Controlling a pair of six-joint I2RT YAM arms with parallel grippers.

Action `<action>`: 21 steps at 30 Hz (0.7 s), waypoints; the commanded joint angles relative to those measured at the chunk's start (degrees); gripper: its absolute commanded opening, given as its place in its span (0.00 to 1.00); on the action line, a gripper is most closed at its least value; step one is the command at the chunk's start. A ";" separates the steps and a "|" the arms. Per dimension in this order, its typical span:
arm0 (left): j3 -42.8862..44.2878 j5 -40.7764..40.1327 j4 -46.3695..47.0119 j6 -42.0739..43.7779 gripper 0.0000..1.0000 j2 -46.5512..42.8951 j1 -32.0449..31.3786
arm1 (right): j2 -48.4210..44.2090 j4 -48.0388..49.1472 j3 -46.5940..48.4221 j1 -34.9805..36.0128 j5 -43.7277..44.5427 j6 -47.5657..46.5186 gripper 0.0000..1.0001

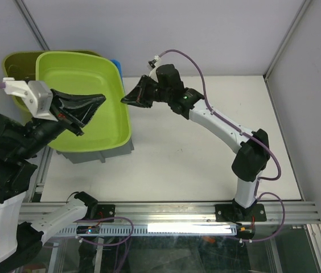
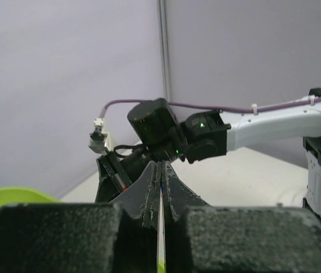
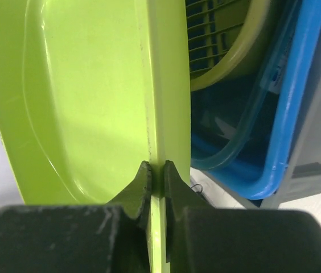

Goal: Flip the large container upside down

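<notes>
The large lime-green container (image 1: pixel 89 68) is held open side up, above a stack of bins at the table's far left. My right gripper (image 1: pixel 127 100) is shut on its right rim; in the right wrist view the jaws (image 3: pixel 156 170) pinch the green rim (image 3: pixel 81 102) edge-on. My left gripper (image 1: pixel 99 99) reaches over the container from the left. In the left wrist view its fingers (image 2: pixel 161 168) are closed with nothing between them. Part of the container shows at the lower left (image 2: pixel 7 196).
Under the green container sit a grey bin (image 1: pixel 92 154), a blue bin (image 1: pixel 116 65) and an olive slotted basket (image 1: pixel 18 62); they also show in the right wrist view: blue bin (image 3: pixel 297 114), basket (image 3: pixel 229 40). White table (image 1: pixel 206 165) lies to the right. Enclosure walls stand behind.
</notes>
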 commanded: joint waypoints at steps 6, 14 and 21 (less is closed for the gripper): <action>-0.26 -4.67 3.97 -3.88 0.00 -0.22 -0.13 | -12.97 8.90 -13.45 -4.05 4.92 -0.07 0.00; -1.54 -5.11 4.30 -3.98 0.00 0.31 -0.14 | -22.95 9.81 -22.36 -9.39 7.21 -1.63 0.00; -2.74 -5.62 4.43 -4.28 0.00 0.73 -0.14 | -33.09 1.33 -26.85 -16.03 11.82 -9.17 0.00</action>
